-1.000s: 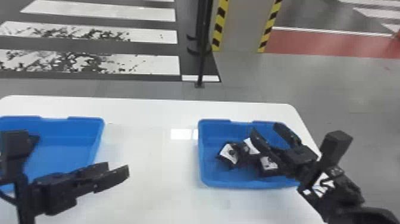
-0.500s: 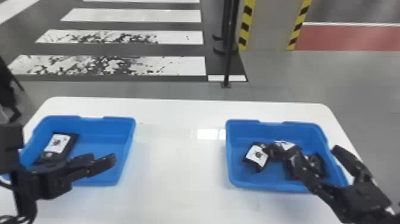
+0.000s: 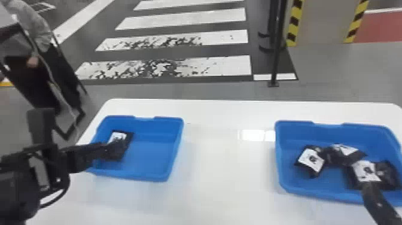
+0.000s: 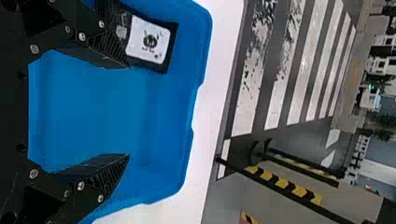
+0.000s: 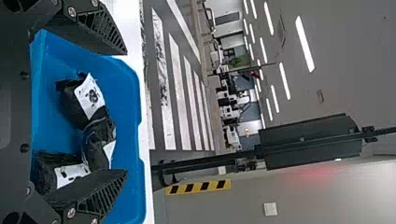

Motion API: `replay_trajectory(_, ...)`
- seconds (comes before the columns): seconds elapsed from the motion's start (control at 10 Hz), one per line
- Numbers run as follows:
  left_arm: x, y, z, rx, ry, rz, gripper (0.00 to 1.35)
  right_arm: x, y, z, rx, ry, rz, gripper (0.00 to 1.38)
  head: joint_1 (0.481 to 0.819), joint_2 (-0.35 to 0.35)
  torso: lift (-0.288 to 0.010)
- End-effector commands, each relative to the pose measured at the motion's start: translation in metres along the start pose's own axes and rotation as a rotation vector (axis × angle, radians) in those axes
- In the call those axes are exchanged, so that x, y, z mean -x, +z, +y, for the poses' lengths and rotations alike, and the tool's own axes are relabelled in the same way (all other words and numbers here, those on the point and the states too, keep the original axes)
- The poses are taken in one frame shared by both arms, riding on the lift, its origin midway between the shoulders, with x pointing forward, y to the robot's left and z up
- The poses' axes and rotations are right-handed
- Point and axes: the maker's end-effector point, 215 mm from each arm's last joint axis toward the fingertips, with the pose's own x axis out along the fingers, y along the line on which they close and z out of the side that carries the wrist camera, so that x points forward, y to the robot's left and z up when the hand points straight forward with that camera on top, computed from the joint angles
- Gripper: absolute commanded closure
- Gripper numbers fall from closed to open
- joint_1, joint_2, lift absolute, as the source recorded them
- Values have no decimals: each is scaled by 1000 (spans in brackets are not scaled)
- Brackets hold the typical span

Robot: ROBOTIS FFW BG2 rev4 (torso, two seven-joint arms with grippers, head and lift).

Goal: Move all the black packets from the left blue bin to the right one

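Left gripper: fingers partly open, nothing gripped. Left blue bin: a white-labelled black packet lies toward the left side (contact with the fingertip cannot be determined). Right blue bin: several black packets lie clustered. Right gripper: fingers wide apart, nothing gripped.

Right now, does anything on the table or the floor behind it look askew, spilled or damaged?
The floor's white stripes look worn: dark patches break the nearest two. The packets in the right bin lie jumbled, but nothing looks spilled.
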Motion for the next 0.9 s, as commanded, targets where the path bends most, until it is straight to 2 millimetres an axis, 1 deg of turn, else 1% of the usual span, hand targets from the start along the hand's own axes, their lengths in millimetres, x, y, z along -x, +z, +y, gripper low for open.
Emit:
replay_trajectory(0.0, -11, -5, 26, 33, 56, 39, 389, 1, -8, -1, -13, -2, 16, 133, 695, 234, -144)
replay_trajectory(0.1, -23, -6, 40, 63, 79, 59, 389, 0, -8, -1, -16, 1, 17, 134, 695, 258, -144)
replay_trajectory(0.3, -49, -4, 48, 89, 85, 93, 389, -2, -12, 1, -18, 11, 27, 136, 695, 283, -144)
replay_trajectory(0.5, -65, -9, 56, 124, 97, 122, 389, -5, -19, 2, -27, 19, 38, 136, 695, 290, -144)
replay_trajectory(0.7, -74, -17, 62, 142, 128, 160, 389, -8, -23, 4, -34, 27, 44, 137, 695, 296, -144)
replay_trajectory(0.8, -82, -21, 65, 158, 140, 179, 389, -8, -24, 4, -39, 27, 47, 137, 695, 299, -144)
